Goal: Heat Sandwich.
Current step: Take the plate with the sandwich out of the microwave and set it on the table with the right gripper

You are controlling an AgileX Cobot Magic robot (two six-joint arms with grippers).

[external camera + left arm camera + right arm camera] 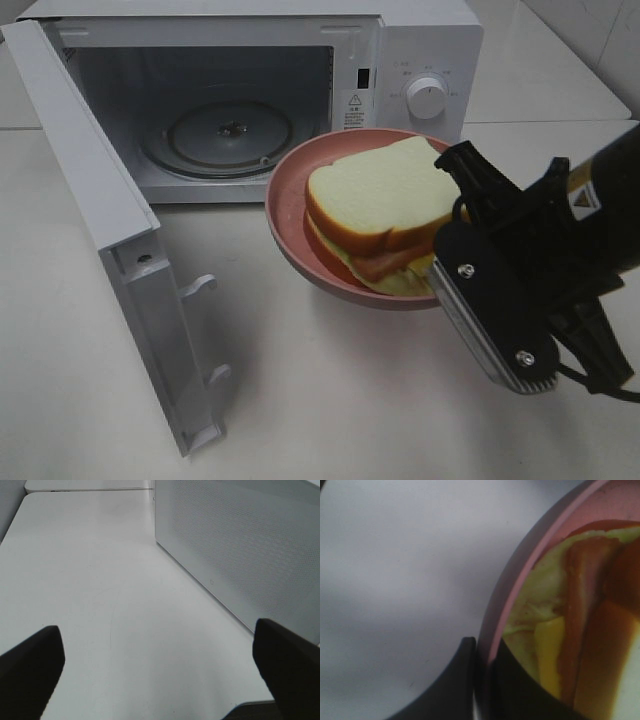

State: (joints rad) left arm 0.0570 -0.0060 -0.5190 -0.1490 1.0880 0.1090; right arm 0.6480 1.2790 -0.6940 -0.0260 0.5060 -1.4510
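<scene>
Right tool [440, 275] pinched on plate [290, 200] rim, sandwich [385, 205] riding tilted above surface [330, 400] before open microwave [250, 100]; best made flat going in; left tool [157, 672] spread, idle.

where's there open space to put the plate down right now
Bare tabletop between the open microwave door and the right end effector; also the glass turntable inside the microwave. The plate crowds the oven mouth's right side.

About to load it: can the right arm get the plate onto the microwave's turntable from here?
Probably yes. The door is swung wide, the turntable is bare, and the right gripper holds the plate just before the opening.
</scene>
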